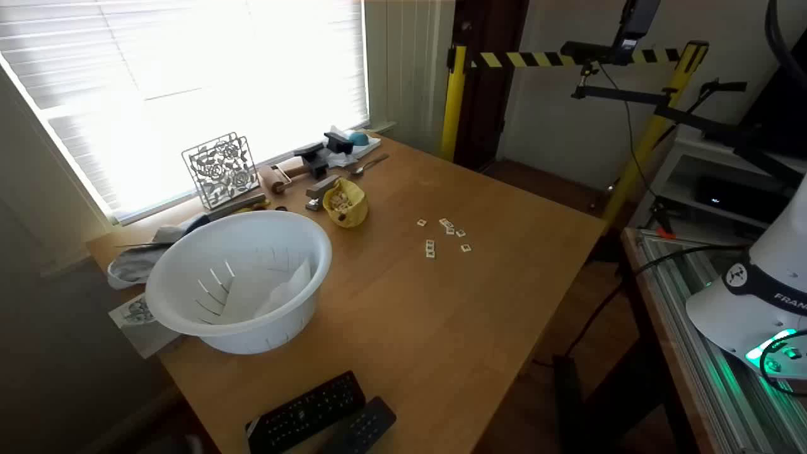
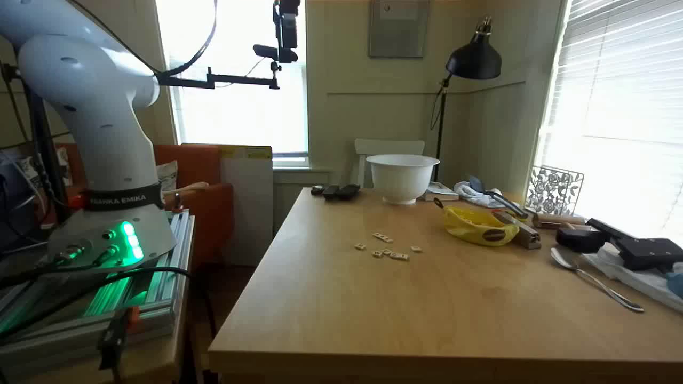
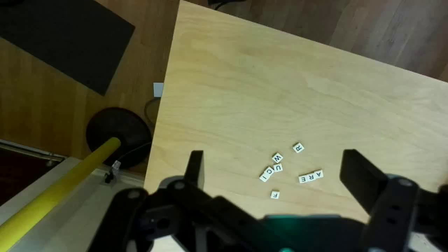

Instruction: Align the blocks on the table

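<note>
- Because the claw (image 3: pixel 274 166) is released, fingers (image 3: pixel 196 167) spread wide with nothing between them, and the blocks (image 3: pixel 268 170) look small far beneath, a misjudged descent could land beside its target.
- Below, on the table (image 3: pixel 227 87), the blocks lie in loose groups. The W tile (image 3: pixel 277 157), U tile (image 3: pixel 278 167), C tile (image 3: pixel 268 170) and I tile (image 3: pixel 264 177) crowd together; a thick finger set among them would probably shove a neighbour askew.
- The A-R-E row (image 3: pixel 310 176) looks joined but slightly stepped; an off-centre squeeze might split it.
- The lone R tile (image 3: pixel 298 147) and F tile (image 3: pixel 275 194) have free space around them; being flat, they may slip away if pinched too high, or let the claw scrape the table if too low.
- Farther out, in both exterior views, the yellow pouch (image 2: pixel 472 229) and white bowl (image 2: pixel 402 178) stand apart from the tiles; only a wide swing should endanger them.
</note>
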{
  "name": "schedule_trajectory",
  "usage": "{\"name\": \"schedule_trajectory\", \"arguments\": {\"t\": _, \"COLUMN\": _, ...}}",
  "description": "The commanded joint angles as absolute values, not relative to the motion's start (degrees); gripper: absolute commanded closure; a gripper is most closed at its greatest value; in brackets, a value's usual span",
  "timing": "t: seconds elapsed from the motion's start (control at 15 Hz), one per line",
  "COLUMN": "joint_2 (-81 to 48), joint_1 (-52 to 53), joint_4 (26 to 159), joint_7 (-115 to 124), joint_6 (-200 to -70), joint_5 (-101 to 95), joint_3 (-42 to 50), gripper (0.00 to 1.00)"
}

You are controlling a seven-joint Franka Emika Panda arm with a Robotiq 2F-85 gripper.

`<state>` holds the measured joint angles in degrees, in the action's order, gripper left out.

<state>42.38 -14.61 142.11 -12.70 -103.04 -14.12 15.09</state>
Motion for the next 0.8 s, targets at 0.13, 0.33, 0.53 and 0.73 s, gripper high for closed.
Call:
{"name": "schedule_trajectory", "arguments": {"t": 0.13, "joint_2": 42.43, "joint_1": -14.09, "joint_4": 141.97, "joint_7": -12.42, "joint_6": -102.84, "joint_5": -14.38, "joint_3": 15.45, "gripper": 0.00}}
{"name": "schedule_trajectory", "arguments": {"t": 0.33, "joint_2": 42.43, "joint_1": -14.09, "joint_4": 141.96, "joint_7": -12.42, "joint_6": -102.84, "joint_5": -14.38, "joint_3": 15.46, "gripper": 0.00}}
{"name": "schedule_trajectory", "arguments": {"t": 0.53, "joint_2": 38.63, "joint_1": -10.97, "joint_4": 142.78, "joint_7": -13.25, "joint_6": -104.28, "joint_5": -13.39, "joint_3": 13.99, "gripper": 0.00}}
{"name": "schedule_trajectory", "arguments": {"t": 0.73, "joint_2": 34.21, "joint_1": -4.97, "joint_4": 145.47, "joint_7": -17.79, "joint_6": -111.41, "joint_5": -10.15, "joint_3": 14.47, "gripper": 0.00}}
